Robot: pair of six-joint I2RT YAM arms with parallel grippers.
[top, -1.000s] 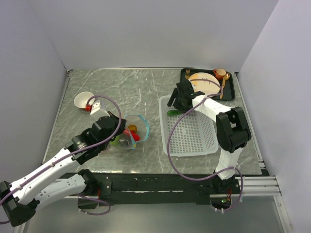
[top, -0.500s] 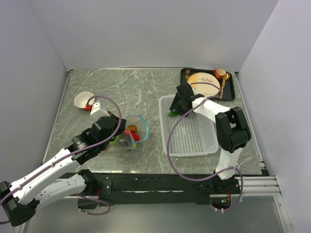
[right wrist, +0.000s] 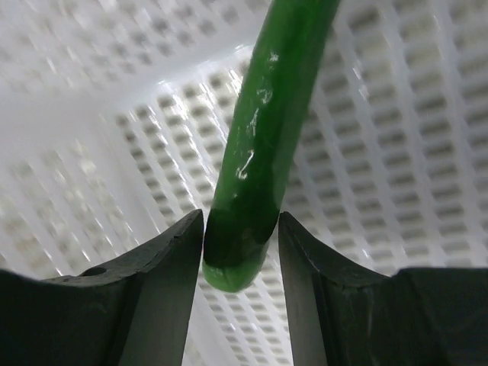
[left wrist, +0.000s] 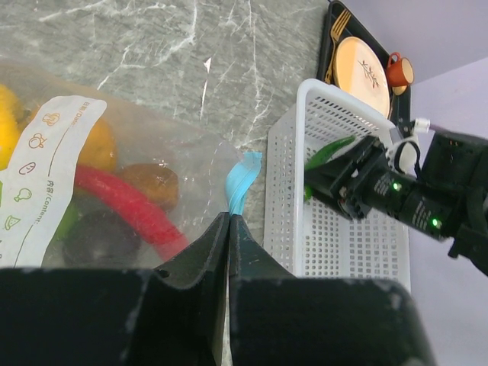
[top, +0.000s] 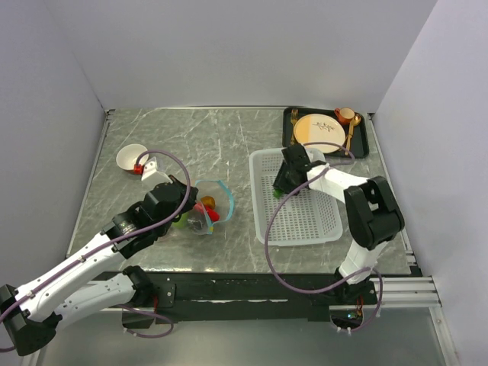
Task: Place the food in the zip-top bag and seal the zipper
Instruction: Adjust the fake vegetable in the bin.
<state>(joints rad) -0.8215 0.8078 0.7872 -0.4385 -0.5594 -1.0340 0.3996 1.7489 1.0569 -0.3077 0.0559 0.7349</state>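
The clear zip-top bag lies left of the white mesh basket. Food shows through it: a red pepper, yellow, orange and brown rounds. My left gripper is shut on the bag's edge, where the light blue zipper comes out of the fingertips. In the basket's far left corner lies a long green pepper. My right gripper straddles its near end. The jaws stand close on both sides, and a thin gap still shows on the right side.
A black tray at the back right carries a tan plate, an orange cup and a gold spoon. A white bowl with a small red piece beside it sits at the far left.
My right gripper has moved down into the basket over the green pepper, and its jaws have narrowed around it. The left arm and the bag have stayed still.
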